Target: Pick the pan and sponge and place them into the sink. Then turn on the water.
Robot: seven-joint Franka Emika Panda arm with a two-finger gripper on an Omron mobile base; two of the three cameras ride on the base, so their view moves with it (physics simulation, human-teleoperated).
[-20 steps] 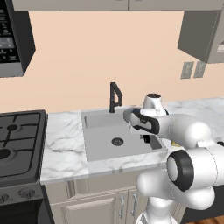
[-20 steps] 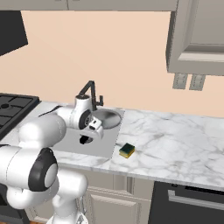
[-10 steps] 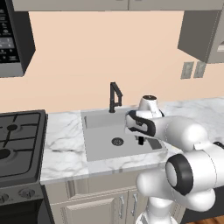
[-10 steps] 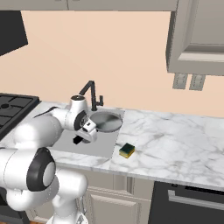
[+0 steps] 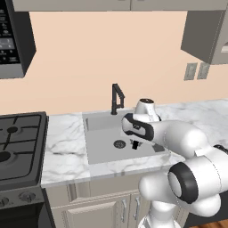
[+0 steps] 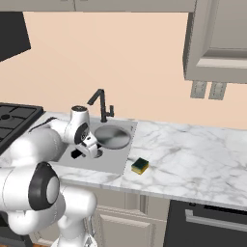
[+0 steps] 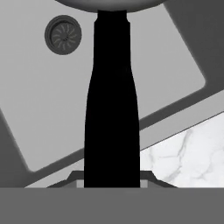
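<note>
The gripper is clamped on the pan's handle, holding it above the sink for lowering; the sponge waits on the counter

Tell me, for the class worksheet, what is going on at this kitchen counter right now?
The white robot arm is holding the pan by its black handle, with the gripper shut on it. The pan hangs over the sink, its round bowl above the right part of the basin, not yet set down. The sponge lies on the marble counter just right of the sink, untouched. No water runs from the black faucet.
</note>
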